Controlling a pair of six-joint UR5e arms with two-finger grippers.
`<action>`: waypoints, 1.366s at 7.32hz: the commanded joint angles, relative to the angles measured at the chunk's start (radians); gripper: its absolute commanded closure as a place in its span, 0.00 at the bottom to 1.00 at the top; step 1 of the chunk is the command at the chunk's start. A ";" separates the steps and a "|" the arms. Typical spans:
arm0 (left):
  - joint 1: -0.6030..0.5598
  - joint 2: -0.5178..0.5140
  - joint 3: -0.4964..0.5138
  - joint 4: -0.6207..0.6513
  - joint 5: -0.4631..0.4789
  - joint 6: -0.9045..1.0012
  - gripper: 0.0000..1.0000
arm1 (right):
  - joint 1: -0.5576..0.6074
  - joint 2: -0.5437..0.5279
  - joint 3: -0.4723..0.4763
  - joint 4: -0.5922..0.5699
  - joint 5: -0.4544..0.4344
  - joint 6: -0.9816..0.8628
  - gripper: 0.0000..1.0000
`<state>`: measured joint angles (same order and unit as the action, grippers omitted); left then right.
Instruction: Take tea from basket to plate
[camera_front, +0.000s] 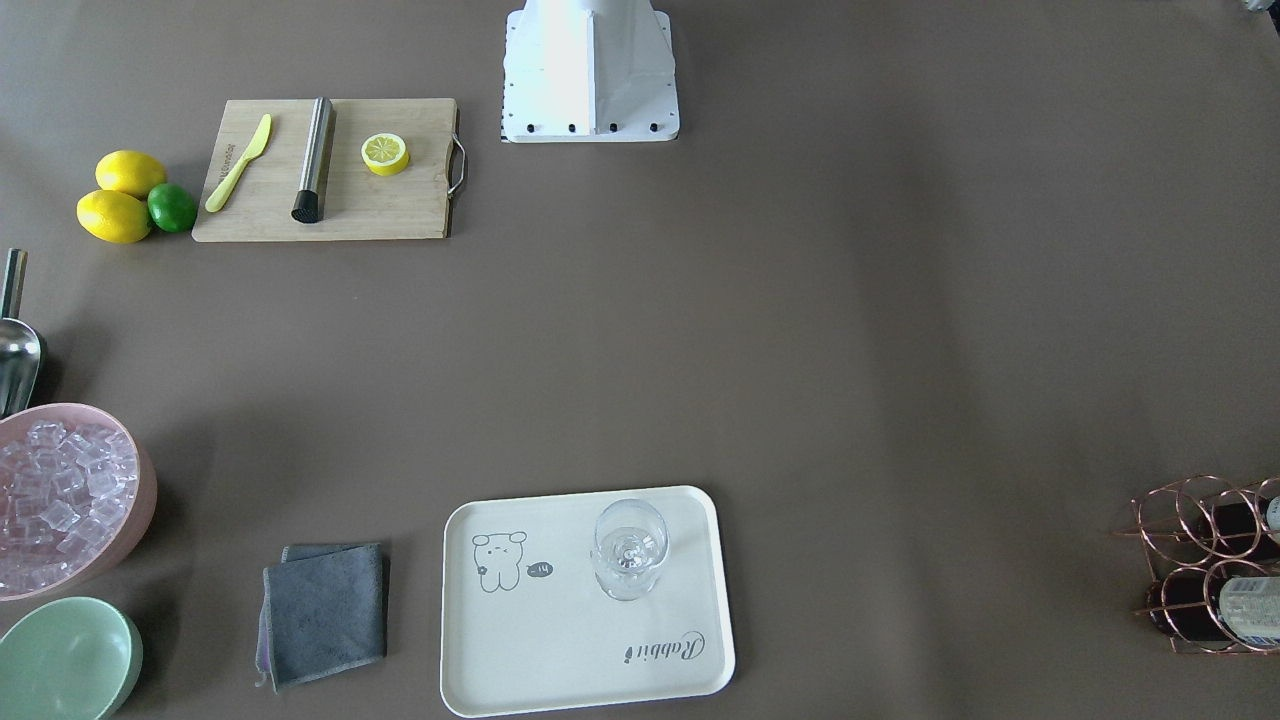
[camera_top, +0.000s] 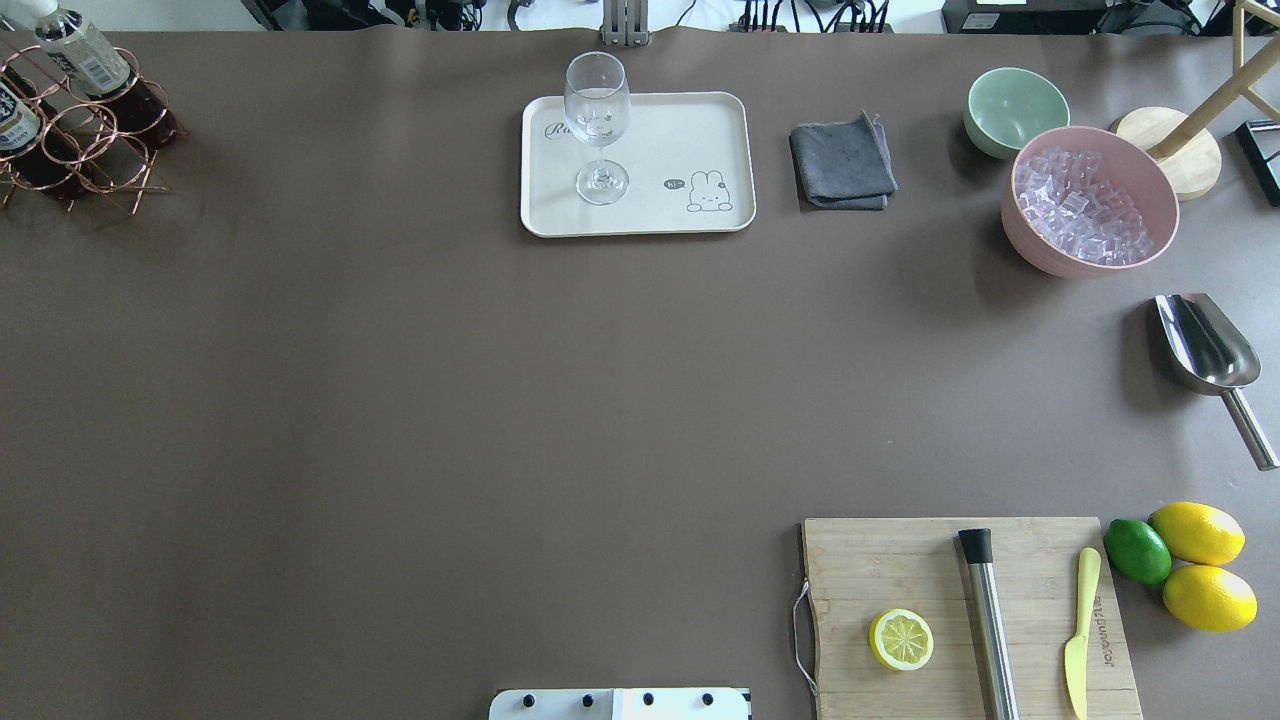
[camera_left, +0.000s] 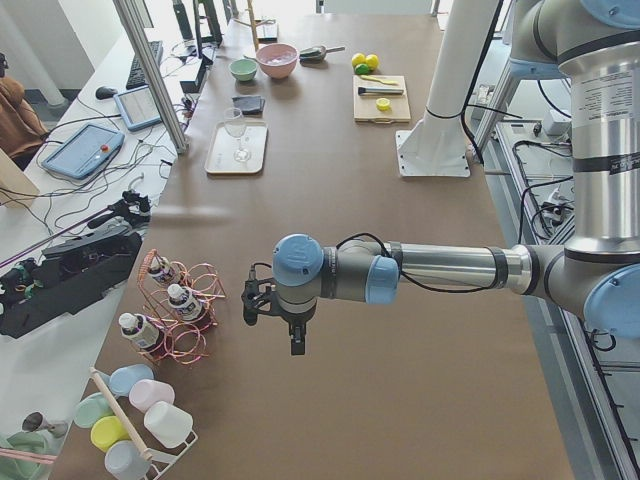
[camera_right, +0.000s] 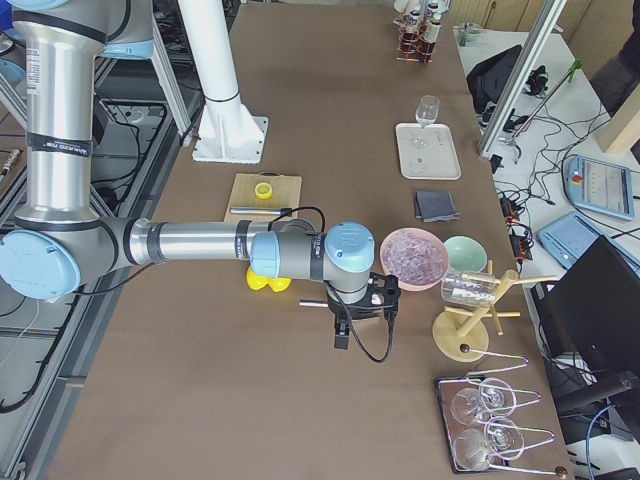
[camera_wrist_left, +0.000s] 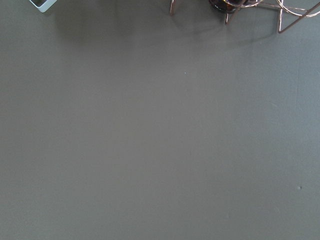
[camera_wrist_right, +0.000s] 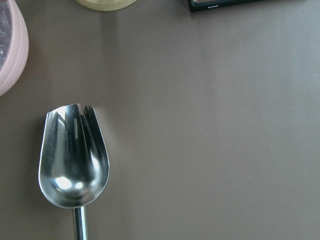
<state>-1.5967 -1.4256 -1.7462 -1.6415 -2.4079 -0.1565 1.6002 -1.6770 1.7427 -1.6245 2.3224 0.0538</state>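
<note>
Several tea bottles (camera_top: 85, 55) with dark liquid and white caps lie in the rose-gold wire basket (camera_top: 95, 150) at the table's far left corner; both show at the right edge of the front view, the tea (camera_front: 1245, 610) in the basket (camera_front: 1185, 520). The cream plate (camera_top: 690, 130) with the rabbit drawing sits mid-table at the far edge and carries a clear glass (camera_top: 597, 110). My left gripper (camera_left: 268, 305) hovers over bare table just beside the basket (camera_left: 195, 300). My right gripper (camera_right: 360, 300) hovers over the steel scoop. I cannot tell whether either is open or shut.
A grey cloth (camera_top: 842, 162), a mint-green bowl (camera_top: 1015, 108) and a pink bowl of ice (camera_top: 1088, 200) stand right of the plate. A steel scoop (camera_top: 1210, 355) lies near the right edge. A cutting board (camera_top: 965, 615) with half a lemon, muddler and knife, plus lemons and a lime, sits near right.
</note>
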 joint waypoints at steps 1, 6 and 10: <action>-0.034 -0.012 0.002 0.006 0.009 -0.041 0.02 | -0.006 0.000 -0.002 0.000 -0.002 0.006 0.00; -0.077 -0.209 0.081 0.009 0.009 -0.927 0.02 | -0.012 0.000 0.001 0.000 -0.002 0.006 0.00; -0.135 -0.421 0.215 -0.003 0.079 -1.313 0.03 | -0.014 0.000 0.001 -0.002 -0.003 0.000 0.00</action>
<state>-1.7258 -1.7527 -1.6054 -1.6347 -2.3581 -1.3508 1.5869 -1.6766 1.7442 -1.6245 2.3195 0.0548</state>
